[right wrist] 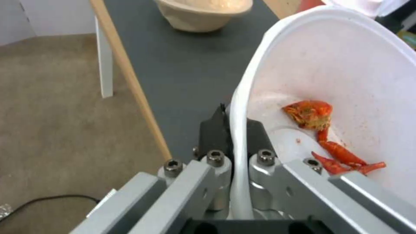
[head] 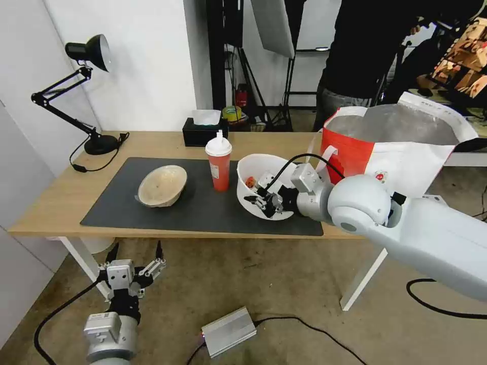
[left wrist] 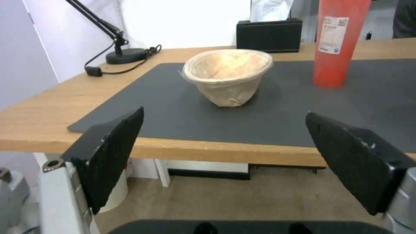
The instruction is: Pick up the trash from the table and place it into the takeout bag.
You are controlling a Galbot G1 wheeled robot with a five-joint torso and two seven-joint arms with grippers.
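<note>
Right claw [right wrist: 236, 136] clamped on tilted white bowl [head: 264, 170] rim, red cup [head: 218, 162] beside, left claw [head: 136, 253] apart below table [head: 61, 197].

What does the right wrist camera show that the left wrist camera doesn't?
Right wrist alone: the right gripper clamped on the rim of the white round plastic bowl, red crayfish scraps inside. Left wrist alone: the open left gripper below the table edge, red drink cup, black tissue box, black lamp base. Both: beige shallow bowl, dark grey mat, light-wood table.

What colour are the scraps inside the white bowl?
Red-orange, the scraps lying in the white bowl; right wrist view shows it best.
</note>
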